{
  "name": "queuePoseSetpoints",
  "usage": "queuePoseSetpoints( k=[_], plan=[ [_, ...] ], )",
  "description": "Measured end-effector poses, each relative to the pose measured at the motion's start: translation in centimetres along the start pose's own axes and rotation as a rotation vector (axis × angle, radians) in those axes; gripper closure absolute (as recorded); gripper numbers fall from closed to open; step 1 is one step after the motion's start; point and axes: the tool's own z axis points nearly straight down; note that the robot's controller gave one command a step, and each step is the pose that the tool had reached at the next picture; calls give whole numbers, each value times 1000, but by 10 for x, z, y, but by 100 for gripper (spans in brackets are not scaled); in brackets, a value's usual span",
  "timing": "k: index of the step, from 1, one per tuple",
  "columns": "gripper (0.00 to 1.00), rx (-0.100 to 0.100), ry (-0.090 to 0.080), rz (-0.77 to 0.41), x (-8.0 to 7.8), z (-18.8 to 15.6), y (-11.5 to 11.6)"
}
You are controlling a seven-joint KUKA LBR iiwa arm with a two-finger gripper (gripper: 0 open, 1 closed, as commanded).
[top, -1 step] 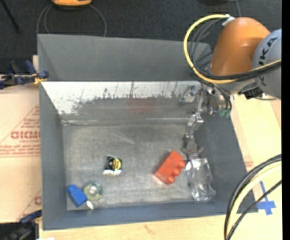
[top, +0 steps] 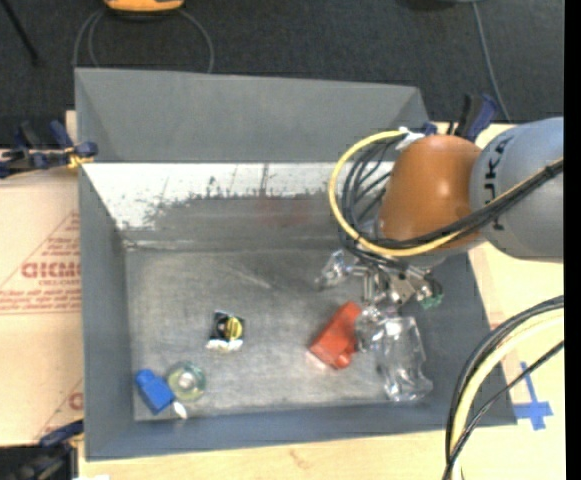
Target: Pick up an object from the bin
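Observation:
My gripper (top: 378, 286) hangs under the orange wrist cover at the right of the bin, low over the floor. Just below it and slightly left lies a red block-shaped thing (top: 334, 339), tilted, its upper end close to the gripper. To the right of the red thing lies a crumpled clear plastic piece (top: 400, 360), also right beneath the gripper. Whether either one touches the gripper is unclear.
A small black, yellow and white thing (top: 227, 331) lies in the left middle of the bin floor. In the front left corner sit a blue piece (top: 153, 389) and a clear round thing (top: 186, 380) side by side. The arm comes in over the right wall.

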Motion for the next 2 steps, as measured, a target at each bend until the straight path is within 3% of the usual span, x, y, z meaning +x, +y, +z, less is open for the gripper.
queuePoseSetpoints(
  k=[1,2],
  plan=[
    [100,4,-4,2,-1,-3,-2],
    [100,9,-13,-79,-6,-133,-11]
  ],
)
